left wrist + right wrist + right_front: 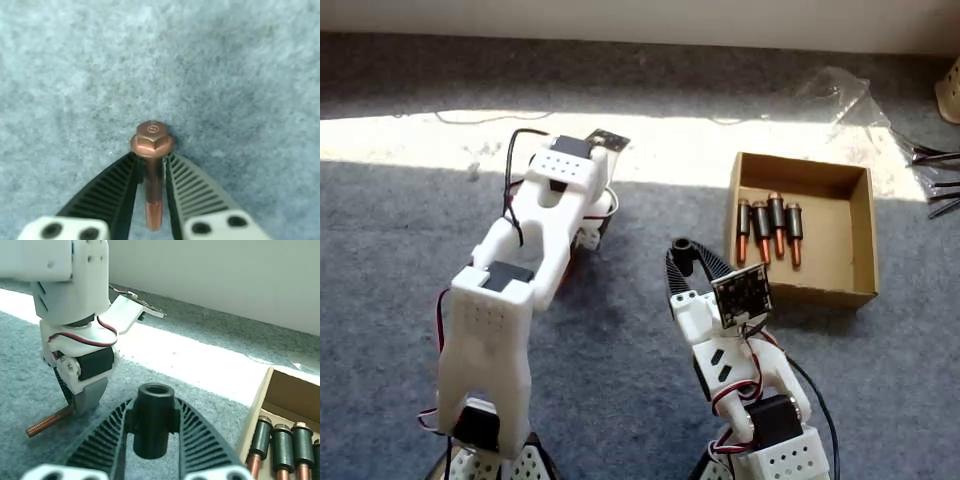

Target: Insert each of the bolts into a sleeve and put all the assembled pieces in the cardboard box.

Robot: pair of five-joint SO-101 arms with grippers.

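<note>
My left gripper point(152, 160) is shut on a copper bolt point(152, 165) just below its hex head, low over the grey carpet. From the right wrist view the bolt's threaded end point(47, 422) sticks out beneath the left gripper. My right gripper point(152, 420) is shut on a black sleeve point(152, 420), held upright with its bore facing up; in the high view the sleeve point(682, 255) sits left of the cardboard box point(860, 230). Several assembled bolt-and-sleeve pieces point(768, 228) lie side by side in the box.
Grey carpet point(620, 350) covers the floor, with a sunlit strip along the far side. A clear plastic bag point(840, 95) and dark loose parts point(935, 180) lie beyond the box at the right. A wall point(225, 275) rises behind.
</note>
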